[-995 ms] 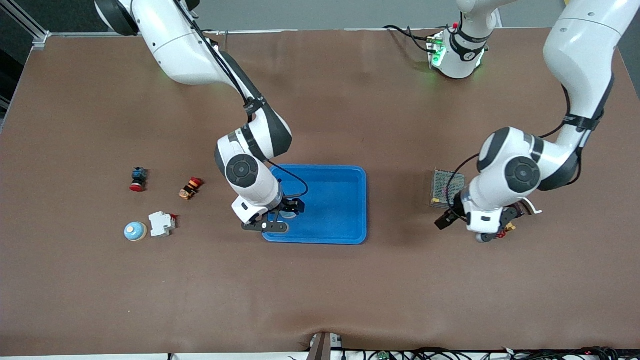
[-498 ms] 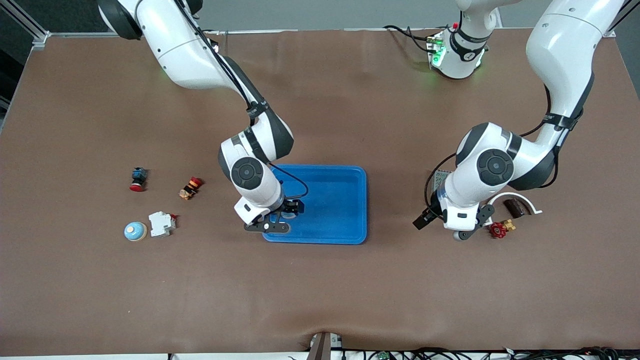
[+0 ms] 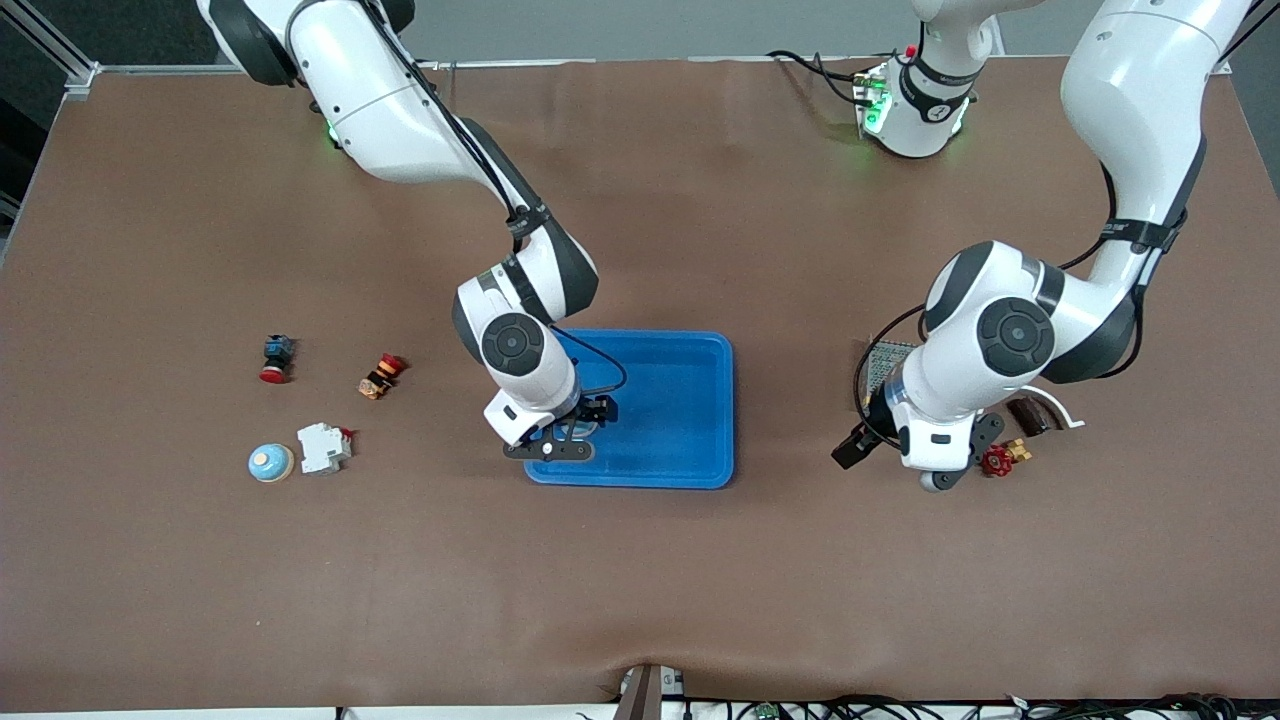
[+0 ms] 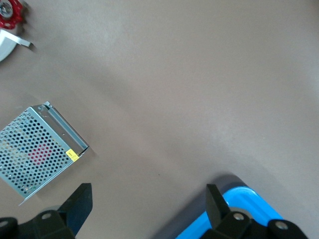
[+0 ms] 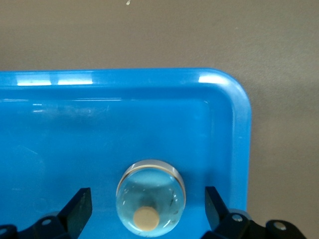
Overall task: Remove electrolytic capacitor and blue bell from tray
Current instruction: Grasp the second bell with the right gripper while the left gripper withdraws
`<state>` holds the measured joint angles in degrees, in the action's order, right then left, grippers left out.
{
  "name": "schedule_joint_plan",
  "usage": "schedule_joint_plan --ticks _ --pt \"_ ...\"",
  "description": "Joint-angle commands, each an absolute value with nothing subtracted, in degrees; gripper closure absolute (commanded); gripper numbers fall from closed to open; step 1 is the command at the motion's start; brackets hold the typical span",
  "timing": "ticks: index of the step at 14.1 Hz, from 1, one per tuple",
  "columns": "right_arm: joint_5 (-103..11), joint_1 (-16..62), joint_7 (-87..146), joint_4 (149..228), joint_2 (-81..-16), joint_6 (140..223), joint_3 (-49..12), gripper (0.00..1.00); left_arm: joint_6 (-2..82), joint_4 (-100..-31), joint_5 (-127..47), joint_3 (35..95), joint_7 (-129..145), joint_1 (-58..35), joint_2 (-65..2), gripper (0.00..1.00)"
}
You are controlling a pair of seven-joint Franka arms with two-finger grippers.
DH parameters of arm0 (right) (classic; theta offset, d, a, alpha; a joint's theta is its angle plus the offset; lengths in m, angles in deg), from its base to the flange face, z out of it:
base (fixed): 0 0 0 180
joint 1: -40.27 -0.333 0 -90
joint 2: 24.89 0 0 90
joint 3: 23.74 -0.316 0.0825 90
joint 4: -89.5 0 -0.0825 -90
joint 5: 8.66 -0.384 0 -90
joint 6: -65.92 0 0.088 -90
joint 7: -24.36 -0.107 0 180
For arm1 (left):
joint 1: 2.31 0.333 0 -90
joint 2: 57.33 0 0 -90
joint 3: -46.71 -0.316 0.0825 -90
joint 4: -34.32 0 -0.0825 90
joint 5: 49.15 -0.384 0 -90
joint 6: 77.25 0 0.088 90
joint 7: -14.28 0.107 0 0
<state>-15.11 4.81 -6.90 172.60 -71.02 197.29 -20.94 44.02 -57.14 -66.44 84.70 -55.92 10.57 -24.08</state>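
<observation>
A shiny dome bell (image 5: 151,198) with a tan button sits in a corner of the blue tray (image 5: 99,124), at the right arm's end. My right gripper (image 5: 148,208) is open, its fingers on either side of the bell and apart from it; it also shows in the front view (image 3: 588,418). My left gripper (image 3: 850,448) is open and empty over bare table between the tray (image 3: 690,400) and a metal mesh box (image 3: 885,362). A dark brown cylinder (image 3: 1027,413), possibly the capacitor, lies by a white curved piece.
A red valve handle (image 3: 996,460) lies beside the left gripper. A second pale blue bell (image 3: 271,462), a white breaker (image 3: 323,447) and two push buttons (image 3: 277,358) (image 3: 381,375) lie toward the right arm's end. The mesh box (image 4: 37,149) shows in the left wrist view.
My left arm swung from over the red valve handle toward the tray, uncovering the handle, then eased back a little. My right gripper shifted slightly over the tray corner.
</observation>
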Motion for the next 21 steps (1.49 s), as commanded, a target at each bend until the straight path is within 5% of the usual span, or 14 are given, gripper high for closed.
schedule_joint_plan --ticks 1,16,19,21 --pt "-13.8 4.3 -7.9 171.5 -72.3 198.1 -20.5 0.00 39.0 -52.5 -65.2 85.6 -55.0 10.3 -24.4 0.00" --pt "-13.8 4.4 -7.5 171.5 -74.6 200.9 -20.5 0.00 24.6 -47.3 -63.5 86.8 -27.8 17.7 -35.9 0.00" --pt "-13.8 4.4 -7.5 171.5 -74.6 200.9 -20.5 0.28 22.8 -47.2 -63.2 86.9 -23.6 19.7 -37.6 0.00" --pt "-13.8 4.4 -7.5 171.5 -74.6 200.9 -20.5 0.37 21.1 -47.3 -63.2 86.8 -19.1 21.1 -39.3 0.00"
